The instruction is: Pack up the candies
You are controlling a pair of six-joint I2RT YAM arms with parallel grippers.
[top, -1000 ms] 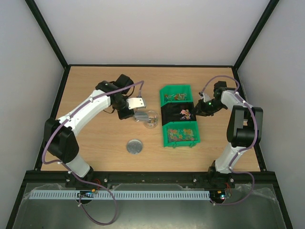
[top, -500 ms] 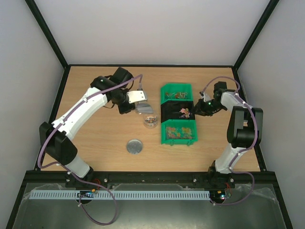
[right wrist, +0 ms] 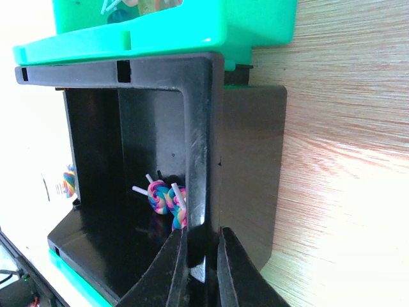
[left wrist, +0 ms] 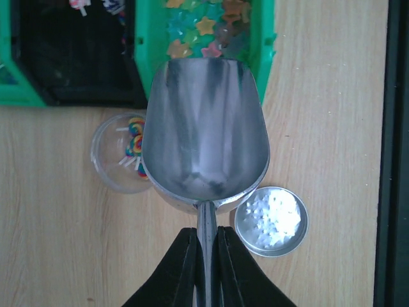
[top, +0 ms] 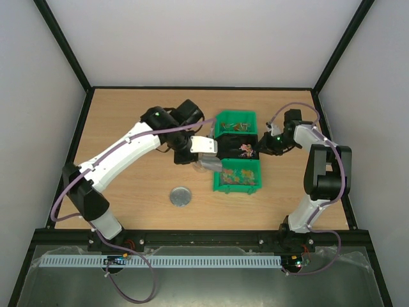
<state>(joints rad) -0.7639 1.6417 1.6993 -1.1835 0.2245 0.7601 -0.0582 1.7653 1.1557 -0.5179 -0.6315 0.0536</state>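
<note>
One wooden table (top: 128,192) is shown from above, reached over by the left arm (top: 121,144) and the right arm (top: 323,166). Three bins are set in a row. The black bin (right wrist: 252,160) in the middle is pinched at its side wall by the right gripper (right wrist: 203,256), fingers closed tight on it. A metal scoop (left wrist: 204,128) is held by its thin handle in the left gripper (left wrist: 206,246), fingers shut around it. Its bowl is empty, and its lip is at the wall of the near green bin (left wrist: 267,45); contact cannot be told. The candies (left wrist: 192,25) are found in four places: star shapes in that green bin, others in the far green bin, lollipops (right wrist: 165,199) in the black bin, and a few more in a clear jar (left wrist: 108,160) just beside the scoop.

Two risks are judged likely. The near green bin is not gripped, so it could be shoved or tipped by a hard push of the scoop. The bowl is wider than the jar, so candies could be spilled when poured.

Counted: two arms, two green bins, one black bin, one scoop, one silver lid (left wrist: 271,220), one jar, at least three lollipops visible in the black bin. The star shapes are too many to count.
</note>
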